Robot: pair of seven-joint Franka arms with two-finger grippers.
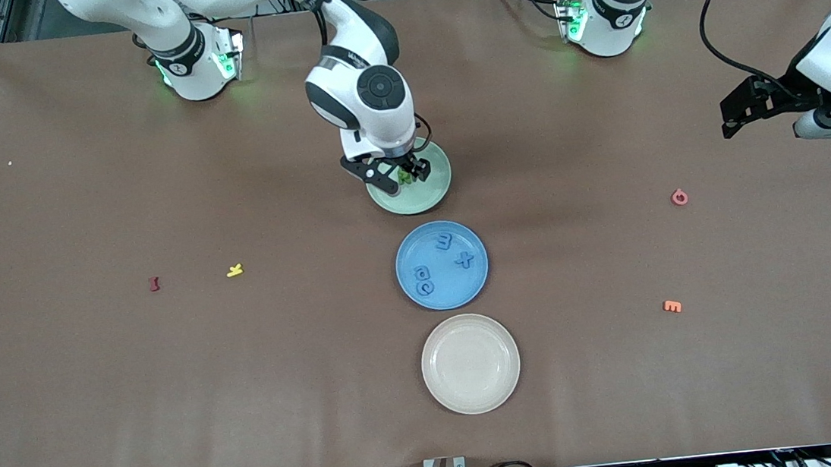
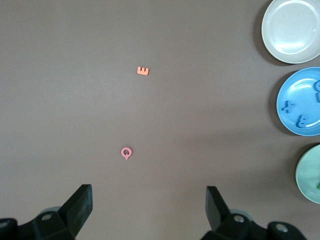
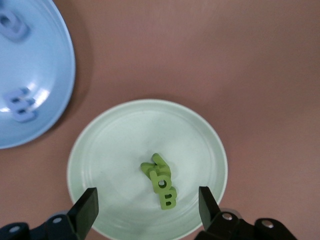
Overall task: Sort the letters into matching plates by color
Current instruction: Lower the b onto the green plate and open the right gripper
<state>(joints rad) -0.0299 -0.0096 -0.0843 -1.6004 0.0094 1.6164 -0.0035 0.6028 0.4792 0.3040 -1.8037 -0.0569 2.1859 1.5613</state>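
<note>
Letters in green (image 3: 161, 181) lie piled together, touching, in the mint green plate (image 3: 110, 145), which sits nearest the robots' bases in a row of three plates. Just nearer the front camera sits the blue plate (image 1: 405, 265), holding the blue letters (image 1: 444, 241): a 3, a plus-like piece and rounded pieces. Nearer still is the beige plate (image 1: 436, 369). The right gripper (image 3: 147, 207) hangs over the green plate with its fingers spread, grasping nothing. The left gripper (image 2: 149, 205) waits released over the surface (image 1: 95, 386) at the left arm's end, above a pink Q (image 2: 126, 152) and an orange E (image 2: 143, 71). A red letter (image 1: 154, 284) and a yellow letter (image 1: 234, 270) lie toward the right arm's end.
</note>
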